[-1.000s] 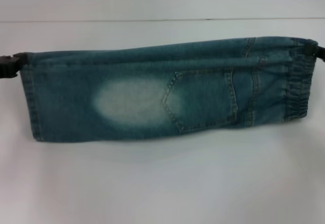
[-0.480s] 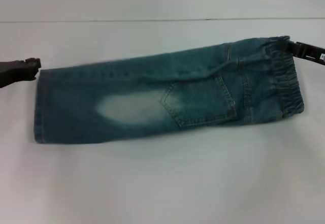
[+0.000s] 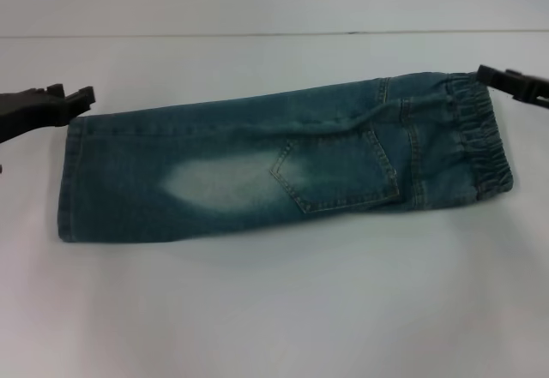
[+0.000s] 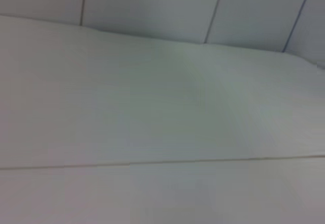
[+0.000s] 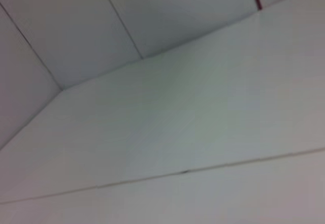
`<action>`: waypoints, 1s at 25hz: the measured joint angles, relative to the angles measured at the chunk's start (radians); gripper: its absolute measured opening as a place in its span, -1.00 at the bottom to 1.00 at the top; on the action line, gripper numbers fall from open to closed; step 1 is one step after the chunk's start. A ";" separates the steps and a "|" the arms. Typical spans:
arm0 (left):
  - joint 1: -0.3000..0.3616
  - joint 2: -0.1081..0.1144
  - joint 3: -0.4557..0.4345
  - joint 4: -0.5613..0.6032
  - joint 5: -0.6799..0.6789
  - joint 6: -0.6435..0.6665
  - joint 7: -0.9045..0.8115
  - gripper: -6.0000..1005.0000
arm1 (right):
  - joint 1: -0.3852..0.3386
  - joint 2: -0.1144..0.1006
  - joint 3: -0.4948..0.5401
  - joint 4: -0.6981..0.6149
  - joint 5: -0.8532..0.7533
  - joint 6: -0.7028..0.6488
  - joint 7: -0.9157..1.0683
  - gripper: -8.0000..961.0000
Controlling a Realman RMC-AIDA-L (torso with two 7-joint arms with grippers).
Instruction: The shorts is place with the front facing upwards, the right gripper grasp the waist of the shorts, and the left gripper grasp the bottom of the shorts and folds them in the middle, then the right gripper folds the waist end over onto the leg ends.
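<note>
1. Where the head view looks down, white table [image 3: 274, 309] filling most of it, a thin seam line running across near the far edge; pale wall beyond.
2. Shorts [image 3: 283, 168] folded lengthwise into one long band, lying flat mid-table, slightly slanted: waist end farther back, on the right; leg end nearer, on the left. Back pocket [image 3: 339, 171] facing up, right of centre; pale faded patch [image 3: 219, 181] just left of it.
3. Waist [image 3: 480, 138] gathered and ruffled, at the band's right end, resting on the table.
4. Leg ends [image 3: 69, 181] stacked at the left end, stitched hem running front to back, flat on the table.
5. Left gripper [image 3: 73, 97] at the far-left corner of the leg ends, just beside the hem's back corner, dark fingers pointing right. Jaws parted by a small gap, nothing between them; touching the denim or just clear of it, cannot tell.
6. Right gripper [image 3: 487, 74] at the frame's right edge, tip just beside the waist's back corner, apart from the cloth. Jaw spread cannot be told from this angle; no cloth seen in it.
7. Both wrist views: only bare white table and wall panels, no shorts, no fingers.
</note>
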 joint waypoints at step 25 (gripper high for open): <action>0.074 -0.004 0.108 0.018 -0.139 0.122 0.051 0.56 | -0.083 0.009 -0.153 0.005 0.004 0.044 0.032 0.62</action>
